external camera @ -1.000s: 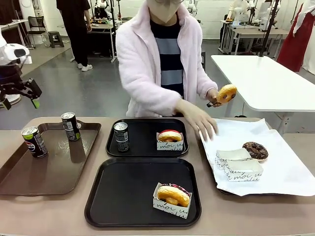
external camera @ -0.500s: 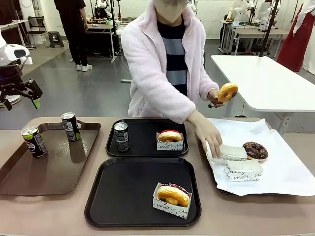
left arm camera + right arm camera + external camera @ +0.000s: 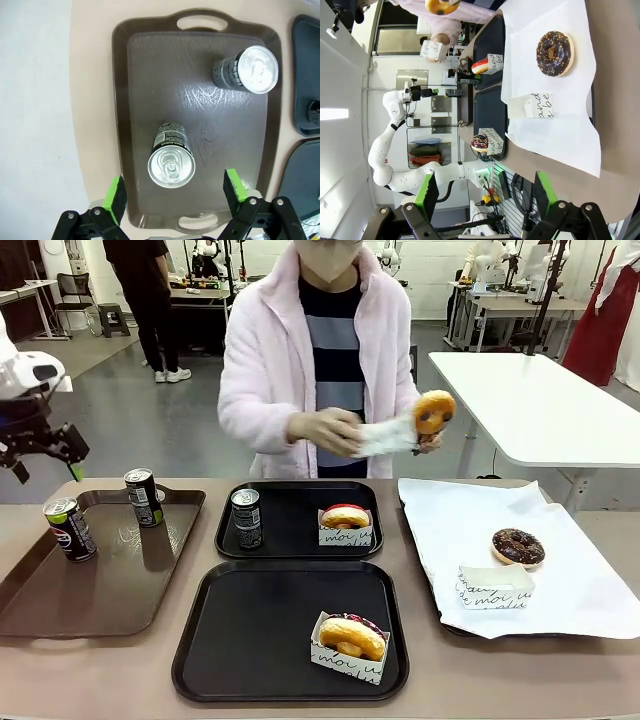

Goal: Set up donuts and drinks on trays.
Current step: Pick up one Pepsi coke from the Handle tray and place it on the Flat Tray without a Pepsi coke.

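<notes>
Left gripper (image 3: 47,472) hangs at 9 o'clock, over the table's left end, jaws spread wide, nothing in them. My left wrist cam looks straight down on the brown tray (image 3: 200,110). The near can (image 3: 171,165) stands upright, framed between the pads but untouched, with the far can (image 3: 247,70) at its 1 o'clock.

Right gripper (image 3: 486,192) is spread too and empty, looking over the table from the paper (image 3: 555,125) end.

Far black tray (image 3: 295,502) sits at 12 of the near black tray (image 3: 250,630), just beside it. The far one carries a third can (image 3: 246,518) and, at the can's 3, the far donut (image 3: 345,517) in a sleeve. The near one has the near donut (image 3: 352,637), sleeved, at its 5 o'clock corner. Choc donut (image 3: 518,545) and an empty sleeve (image 3: 494,586) lie on the paper at 3.

The person (image 3: 270,360) holds a loose sleeve (image 3: 385,437) and a glazed donut (image 3: 433,412) up above the table at 1.
</notes>
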Robot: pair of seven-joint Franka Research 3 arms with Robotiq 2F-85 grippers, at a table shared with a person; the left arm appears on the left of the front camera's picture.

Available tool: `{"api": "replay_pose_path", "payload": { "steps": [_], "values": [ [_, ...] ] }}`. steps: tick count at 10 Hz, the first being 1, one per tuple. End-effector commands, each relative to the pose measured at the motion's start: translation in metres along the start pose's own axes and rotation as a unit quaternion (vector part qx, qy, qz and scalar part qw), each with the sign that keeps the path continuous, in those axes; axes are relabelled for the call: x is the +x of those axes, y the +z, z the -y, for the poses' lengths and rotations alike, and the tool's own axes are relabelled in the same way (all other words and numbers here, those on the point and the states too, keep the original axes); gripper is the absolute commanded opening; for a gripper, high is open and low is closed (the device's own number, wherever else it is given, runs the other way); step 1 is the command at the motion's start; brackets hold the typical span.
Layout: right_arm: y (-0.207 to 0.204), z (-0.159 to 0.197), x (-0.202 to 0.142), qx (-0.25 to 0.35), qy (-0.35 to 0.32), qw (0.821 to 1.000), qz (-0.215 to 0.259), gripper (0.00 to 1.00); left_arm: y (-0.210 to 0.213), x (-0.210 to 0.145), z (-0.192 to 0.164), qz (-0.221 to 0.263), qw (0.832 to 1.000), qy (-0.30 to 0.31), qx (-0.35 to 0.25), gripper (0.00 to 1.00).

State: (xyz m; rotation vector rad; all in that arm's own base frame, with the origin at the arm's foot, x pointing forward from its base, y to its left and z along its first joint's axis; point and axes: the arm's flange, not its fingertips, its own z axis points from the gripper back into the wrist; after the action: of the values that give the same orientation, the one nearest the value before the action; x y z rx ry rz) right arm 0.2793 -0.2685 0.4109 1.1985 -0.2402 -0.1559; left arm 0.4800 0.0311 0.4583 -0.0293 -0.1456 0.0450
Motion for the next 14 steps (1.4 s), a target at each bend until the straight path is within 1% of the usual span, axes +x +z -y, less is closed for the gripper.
{"api": "replay_pose_path", "payload": {
  "steps": [1, 4, 6, 9, 11, 12, 14],
  "values": [
    [0.001, 0.000, -0.002, 0.002, -0.002, 1.000, -0.005, 1.00, -0.015, -0.013, -0.004, 0.014, 1.000, -0.025, 0.002, 1.00],
    [0.001, 0.000, -0.002, 0.002, -0.002, 1.000, -0.005, 1.00, -0.039, -0.017, -0.002, 0.002, 0.999, -0.032, 0.018, 1.00],
    [0.001, 0.000, -0.002, 0.002, -0.002, 1.000, -0.005, 1.00, -0.052, -0.014, -0.001, 0.000, 0.999, -0.031, 0.024, 1.00],
    [0.001, 0.000, -0.002, 0.002, -0.002, 1.000, -0.005, 1.00, -0.070, -0.006, -0.001, 0.004, 0.999, -0.027, 0.018, 1.00],
    [0.001, 0.000, -0.002, 0.002, -0.002, 1.000, -0.005, 1.00, -0.076, 0.002, -0.001, -0.009, 1.000, -0.023, 0.016, 1.00],
    [0.001, 0.000, -0.002, 0.002, -0.002, 1.000, -0.005, 1.00, -0.079, 0.000, -0.001, -0.012, 1.000, -0.023, 0.015, 1.00],
    [0.001, 0.000, -0.002, 0.002, -0.002, 1.000, -0.005, 1.00, -0.077, 0.003, -0.001, -0.010, 1.000, -0.023, 0.010, 1.00]
  ]
}}
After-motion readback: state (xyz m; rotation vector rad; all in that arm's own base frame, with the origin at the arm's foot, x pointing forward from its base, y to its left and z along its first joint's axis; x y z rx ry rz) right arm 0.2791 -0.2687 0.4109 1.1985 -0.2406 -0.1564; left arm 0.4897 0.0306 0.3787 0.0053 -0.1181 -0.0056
